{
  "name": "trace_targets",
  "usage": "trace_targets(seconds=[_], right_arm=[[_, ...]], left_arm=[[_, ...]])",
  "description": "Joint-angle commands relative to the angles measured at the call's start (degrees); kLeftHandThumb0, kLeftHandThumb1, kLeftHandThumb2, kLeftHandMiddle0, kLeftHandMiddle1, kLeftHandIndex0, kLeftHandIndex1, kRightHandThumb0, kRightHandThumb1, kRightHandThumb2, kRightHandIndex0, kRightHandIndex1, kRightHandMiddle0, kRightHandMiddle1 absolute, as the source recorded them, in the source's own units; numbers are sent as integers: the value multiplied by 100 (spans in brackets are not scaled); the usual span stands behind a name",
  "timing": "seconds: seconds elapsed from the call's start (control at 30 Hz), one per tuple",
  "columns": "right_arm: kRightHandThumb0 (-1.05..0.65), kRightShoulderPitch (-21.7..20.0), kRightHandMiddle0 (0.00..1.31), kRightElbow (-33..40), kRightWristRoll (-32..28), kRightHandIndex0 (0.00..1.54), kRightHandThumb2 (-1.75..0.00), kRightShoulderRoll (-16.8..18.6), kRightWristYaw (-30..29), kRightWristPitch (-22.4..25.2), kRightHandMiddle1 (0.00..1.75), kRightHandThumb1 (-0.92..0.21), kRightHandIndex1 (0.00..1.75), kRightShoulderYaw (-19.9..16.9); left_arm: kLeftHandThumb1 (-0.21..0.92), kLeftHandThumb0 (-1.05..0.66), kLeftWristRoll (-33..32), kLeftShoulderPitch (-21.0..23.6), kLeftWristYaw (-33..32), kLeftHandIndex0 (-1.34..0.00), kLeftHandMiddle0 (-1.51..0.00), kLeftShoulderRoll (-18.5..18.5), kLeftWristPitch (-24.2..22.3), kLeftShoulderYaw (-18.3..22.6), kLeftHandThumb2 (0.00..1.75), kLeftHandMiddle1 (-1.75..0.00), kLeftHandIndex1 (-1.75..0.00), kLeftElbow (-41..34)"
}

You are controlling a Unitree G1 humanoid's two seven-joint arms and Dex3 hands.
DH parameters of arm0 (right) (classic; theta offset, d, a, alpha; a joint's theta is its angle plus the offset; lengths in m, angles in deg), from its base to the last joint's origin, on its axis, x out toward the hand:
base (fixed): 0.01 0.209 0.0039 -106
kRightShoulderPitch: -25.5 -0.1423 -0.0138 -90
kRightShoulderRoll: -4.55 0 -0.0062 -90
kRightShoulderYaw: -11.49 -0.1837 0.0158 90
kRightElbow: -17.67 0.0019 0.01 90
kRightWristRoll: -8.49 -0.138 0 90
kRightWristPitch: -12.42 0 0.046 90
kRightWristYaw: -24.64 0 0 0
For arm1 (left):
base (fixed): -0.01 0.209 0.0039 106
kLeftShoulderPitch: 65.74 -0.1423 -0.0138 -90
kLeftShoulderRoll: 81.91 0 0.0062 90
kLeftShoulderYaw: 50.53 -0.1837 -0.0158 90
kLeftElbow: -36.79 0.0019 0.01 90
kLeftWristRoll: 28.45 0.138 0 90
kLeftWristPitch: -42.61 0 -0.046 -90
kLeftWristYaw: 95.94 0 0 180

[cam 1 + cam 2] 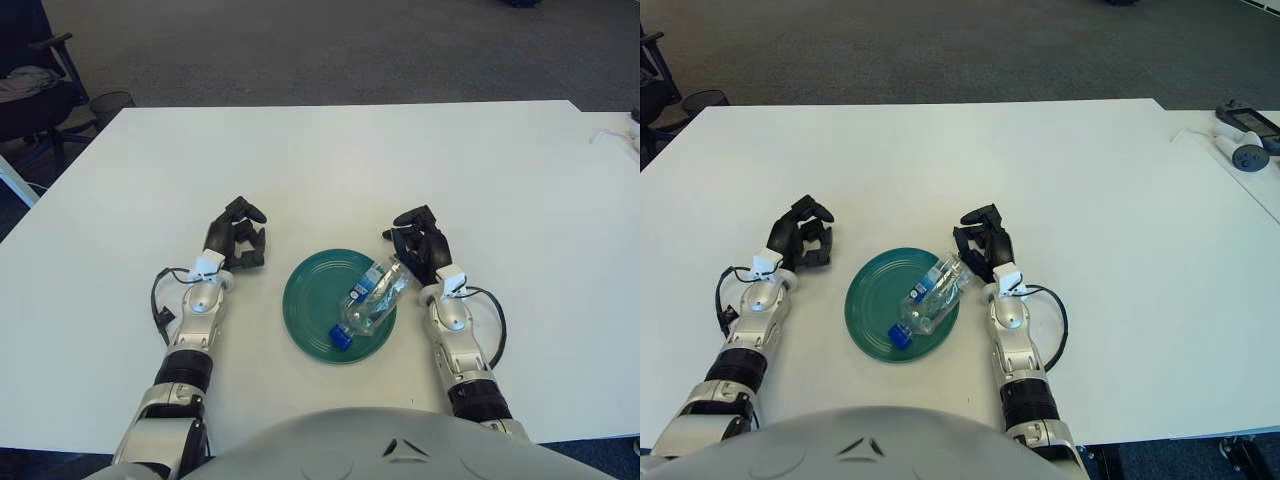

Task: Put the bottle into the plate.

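A clear plastic bottle (372, 298) with a blue cap lies on its side in the green plate (312, 300). Its cap points toward me and its base overhangs the plate's right rim. My right hand (414, 244) sits just beyond that base, with its fingers loosely spread and nothing in them. I cannot tell whether a fingertip touches the bottle. On the other side, my left hand (240, 240) shows beside the plate's left, its fingers relaxed and empty.
The white table (330, 160) stretches far ahead and to both sides. A small grey device (1246, 152) lies on the neighbouring table at the far right. An office chair (30, 90) stands off the far left corner.
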State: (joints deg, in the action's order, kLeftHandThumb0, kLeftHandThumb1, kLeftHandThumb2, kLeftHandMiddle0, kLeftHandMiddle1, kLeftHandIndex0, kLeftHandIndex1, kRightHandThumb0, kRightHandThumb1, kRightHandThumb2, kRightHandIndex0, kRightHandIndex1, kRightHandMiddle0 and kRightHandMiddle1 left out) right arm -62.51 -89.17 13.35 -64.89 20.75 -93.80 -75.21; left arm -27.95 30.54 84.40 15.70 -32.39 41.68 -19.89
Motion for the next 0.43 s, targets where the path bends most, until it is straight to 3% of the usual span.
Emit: trace_targets(seconds=[0.0, 0.4], right_arm=[[-35, 804, 20, -562, -97, 43, -51, -80, 69, 542, 175, -92, 121, -70], [-35, 1196, 20, -328, -101, 43, -51, -81, -20, 537, 174, -92, 122, -181]], left_arm=[[23, -50, 297, -575, -23, -67, -116, 270, -511, -346, 142, -175, -175, 313], [22, -50, 291, -799, -504, -68, -116, 606, -472, -451, 143, -175, -175, 47]])
